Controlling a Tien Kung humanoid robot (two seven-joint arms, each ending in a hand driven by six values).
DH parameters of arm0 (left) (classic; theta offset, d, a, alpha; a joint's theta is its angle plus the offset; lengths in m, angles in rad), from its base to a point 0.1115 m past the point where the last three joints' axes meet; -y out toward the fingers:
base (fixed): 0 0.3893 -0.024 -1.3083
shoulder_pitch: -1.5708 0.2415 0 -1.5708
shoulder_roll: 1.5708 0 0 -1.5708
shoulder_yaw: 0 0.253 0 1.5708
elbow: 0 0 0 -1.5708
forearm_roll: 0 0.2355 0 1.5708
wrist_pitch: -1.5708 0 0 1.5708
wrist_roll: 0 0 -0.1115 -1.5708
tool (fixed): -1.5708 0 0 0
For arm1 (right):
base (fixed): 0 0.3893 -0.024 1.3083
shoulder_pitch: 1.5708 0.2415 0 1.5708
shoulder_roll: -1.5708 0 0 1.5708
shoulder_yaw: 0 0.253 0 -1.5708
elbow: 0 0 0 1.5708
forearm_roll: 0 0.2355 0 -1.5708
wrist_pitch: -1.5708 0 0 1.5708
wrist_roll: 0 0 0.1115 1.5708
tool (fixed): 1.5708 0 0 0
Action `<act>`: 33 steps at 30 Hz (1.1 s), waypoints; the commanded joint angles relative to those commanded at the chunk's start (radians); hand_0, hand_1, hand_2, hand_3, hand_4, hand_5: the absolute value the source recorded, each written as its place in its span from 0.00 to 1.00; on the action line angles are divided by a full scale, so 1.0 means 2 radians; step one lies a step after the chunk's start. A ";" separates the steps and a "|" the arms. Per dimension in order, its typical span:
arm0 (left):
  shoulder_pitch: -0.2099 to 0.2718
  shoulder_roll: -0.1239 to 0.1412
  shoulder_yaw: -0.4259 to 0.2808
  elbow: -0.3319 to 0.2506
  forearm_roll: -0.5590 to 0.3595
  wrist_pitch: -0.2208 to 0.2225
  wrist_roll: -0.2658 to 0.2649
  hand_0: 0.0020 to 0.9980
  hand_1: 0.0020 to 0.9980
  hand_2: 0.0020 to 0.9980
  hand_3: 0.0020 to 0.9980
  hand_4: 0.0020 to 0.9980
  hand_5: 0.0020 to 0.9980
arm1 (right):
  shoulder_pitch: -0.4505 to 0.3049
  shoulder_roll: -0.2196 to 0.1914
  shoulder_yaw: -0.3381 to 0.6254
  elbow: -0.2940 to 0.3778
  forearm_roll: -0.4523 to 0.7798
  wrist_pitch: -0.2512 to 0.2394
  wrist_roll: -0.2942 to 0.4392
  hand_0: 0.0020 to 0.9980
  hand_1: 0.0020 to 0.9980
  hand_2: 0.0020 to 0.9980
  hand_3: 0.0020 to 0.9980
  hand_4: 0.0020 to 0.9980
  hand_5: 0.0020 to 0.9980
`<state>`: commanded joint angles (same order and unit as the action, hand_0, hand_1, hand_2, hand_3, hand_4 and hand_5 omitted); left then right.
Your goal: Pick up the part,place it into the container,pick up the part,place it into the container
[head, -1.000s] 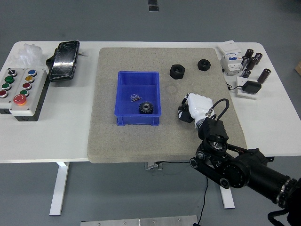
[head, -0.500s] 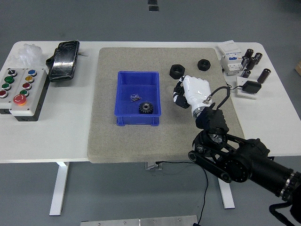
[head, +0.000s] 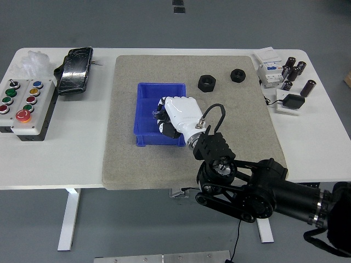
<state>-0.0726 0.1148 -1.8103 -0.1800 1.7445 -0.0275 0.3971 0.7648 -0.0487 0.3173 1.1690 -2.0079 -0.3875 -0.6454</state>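
Parts are hard to place: whether the right hand (head: pixel 176 116), at frame centre over the blue container (head: pixel 147 112), carries one is hidden, and I cannot tell how it is closed. Two black parts, a larger nut (head: pixel 207 83) and a smaller one (head: pixel 237 74), lie upper right on the grey mat (head: pixel 120 137). Risks, as I judge them: letting go too near the bin's right wall could spill a part onto the mat, and the hand could nudge the bin.

The scene is lit brightly and evenly from overhead. Only soft, short shadows are cast beside the blue container (head: pixel 160 114) and beneath the table (head: pixel 82 159). The white table top is rendered near overexposure. Focus is sharp throughout; no motion blur is seen.
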 joint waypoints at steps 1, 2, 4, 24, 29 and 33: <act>0.000 0.000 0.000 0.000 0.000 0.000 0.000 0.70 0.72 0.72 0.85 0.93 0.56 | -0.001 0.000 0.002 0.000 -0.003 0.002 0.000 0.64 0.94 0.99 1.00 0.62 0.31; 0.001 0.000 -0.001 0.000 0.000 0.000 0.000 0.70 0.72 0.72 0.85 0.93 0.56 | -0.002 -0.001 0.006 -0.001 -0.005 0.004 0.000 0.64 0.94 0.99 1.00 0.62 0.31; 0.001 0.000 0.000 0.000 0.000 0.001 0.000 0.70 0.72 0.72 0.85 0.93 0.56 | -0.005 -0.002 0.012 -0.003 -0.006 0.003 0.000 0.64 0.94 0.99 1.00 0.62 0.31; 0.004 -0.004 -0.002 0.000 0.001 0.002 -0.005 0.70 0.72 0.72 0.85 0.93 0.57 | -0.154 -0.035 0.242 -0.025 0.240 -0.100 0.222 0.65 0.71 0.71 0.68 0.75 0.42; 0.007 -0.005 -0.004 0.000 0.002 0.002 -0.005 0.70 0.72 0.72 0.85 0.93 0.57 | -0.216 -0.048 0.323 0.025 0.332 -0.085 0.313 0.73 0.72 0.72 0.67 0.77 0.50; 0.008 -0.006 -0.003 0.000 0.001 0.001 -0.007 0.70 0.72 0.72 0.85 0.93 0.57 | -0.268 -0.060 0.380 0.067 0.410 -0.073 0.391 0.73 0.72 0.72 0.67 0.77 0.50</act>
<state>-0.0565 0.1020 -1.8163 -0.1800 1.7474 -0.0246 0.3836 0.2294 -0.1680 1.0783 1.3026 -1.1889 -0.5344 0.1373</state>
